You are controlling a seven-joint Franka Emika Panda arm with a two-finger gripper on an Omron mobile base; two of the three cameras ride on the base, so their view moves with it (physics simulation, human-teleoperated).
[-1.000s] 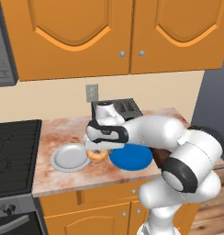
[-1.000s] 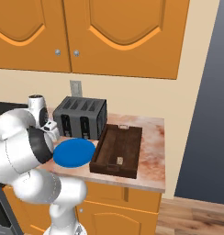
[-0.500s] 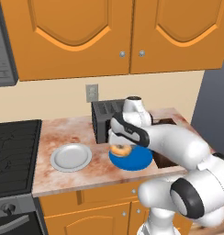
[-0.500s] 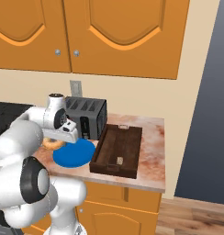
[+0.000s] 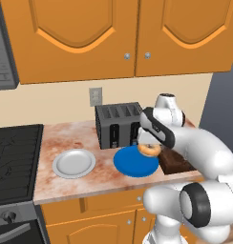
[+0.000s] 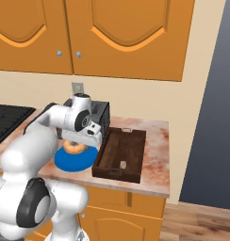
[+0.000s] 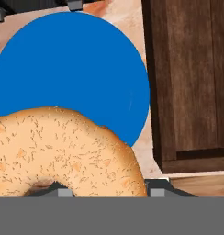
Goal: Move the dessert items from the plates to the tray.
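The gripper [image 5: 148, 148] pinched the seeded bagel [image 5: 149, 150] and held it in the air at the centre of the left base view, above the right part of the blue plate [image 5: 135, 162]. The wooden tray [image 6: 120, 154], with the small tan pastry piece [image 6: 121, 164] near its front end, lay just right of that plate on the countertop [image 5: 85, 138]. The grey-white plate [image 5: 74, 163] sat at centre left, before the toaster [image 5: 117, 125].
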